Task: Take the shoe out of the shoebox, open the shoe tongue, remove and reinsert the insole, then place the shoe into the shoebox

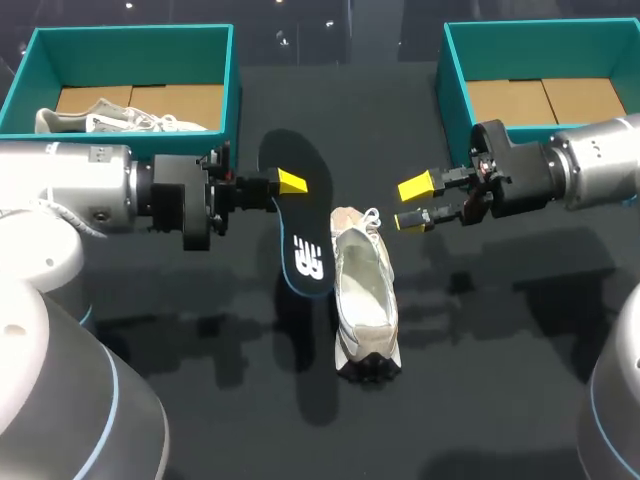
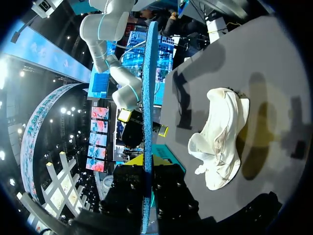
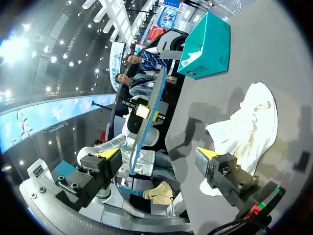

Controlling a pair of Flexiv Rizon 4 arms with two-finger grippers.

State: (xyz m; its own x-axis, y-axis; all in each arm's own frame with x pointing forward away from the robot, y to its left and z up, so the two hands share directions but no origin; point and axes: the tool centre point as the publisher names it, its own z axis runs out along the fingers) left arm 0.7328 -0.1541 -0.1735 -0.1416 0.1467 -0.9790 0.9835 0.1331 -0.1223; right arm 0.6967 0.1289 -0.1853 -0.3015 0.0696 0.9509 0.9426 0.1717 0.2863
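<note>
The bulky grey links of my left arm (image 1: 50, 330) are filling the near corner below the head camera, and my right arm (image 1: 600, 170) is coming in from the other side. Both are lying roughly level above the black desk (image 1: 500, 350), with their claws pointing at each other across the middle.

At the far corners two teal boxes are sitting open. The left shoebox (image 1: 234, 90) is holding a second shoe (image 1: 100, 120) on its brown cardboard floor, and the right shoebox (image 1: 455, 90) is showing only cardboard. Neither box is crowding the work, and nothing is standing between the claws except the insole.

The insole (image 1: 300, 220) is hanging in the air over the middle of the desk, black with a teal rim and a white mark. Its broad face is turning up to the head camera, and it is casting a shadow below. From the left wrist it is showing edge-on (image 2: 148, 98).

The left claw (image 1: 285, 185) is clenching the insole near its far end, with one finger on each face (image 2: 146, 161). The pale shoe (image 1: 362, 300) is lying on the desk just beside the insole's near end, outside both boxes. Its mouth is gaping and its laces are loose (image 2: 220, 137).

The right claw (image 1: 412, 203) is hovering released near the shoe's laced end, its yellow tips spread apart and gripping nothing (image 3: 156, 156).
</note>
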